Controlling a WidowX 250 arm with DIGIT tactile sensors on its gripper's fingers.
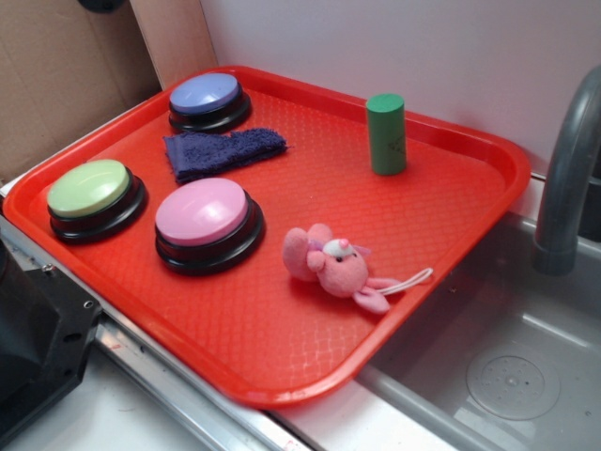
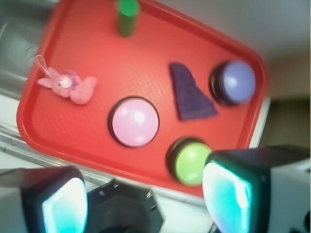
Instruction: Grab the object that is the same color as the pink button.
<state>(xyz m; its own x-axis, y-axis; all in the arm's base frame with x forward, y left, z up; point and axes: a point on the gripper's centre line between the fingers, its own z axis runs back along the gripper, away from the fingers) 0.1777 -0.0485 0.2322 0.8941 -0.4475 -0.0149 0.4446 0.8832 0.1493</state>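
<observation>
One fuzzy plush bunny [image 1: 333, 266] lies right of the domed pink button [image 1: 208, 224]; fingers [image 2: 65, 204] spread wide, empty.

A red plastic tray [image 1: 451, 244] with a raised rim and a textured floor fills most of the exterior view, resting partly over the edge of a metal sink [image 1: 507, 376]. At the tray's far left corner sits a purple-topped button [image 1: 208, 98] on a black base, and just beside it, nearer, lies a folded purple cloth [image 1: 222, 151]. A green-topped button [image 1: 92, 193] stands at the left edge. A green cylinder [image 1: 386, 133] stands upright at the far right of the tray, well apart from the rest. A grey faucet [image 1: 568, 169] curves up at the right. Brown cardboard [image 1: 56, 75] leans at the far left.
</observation>
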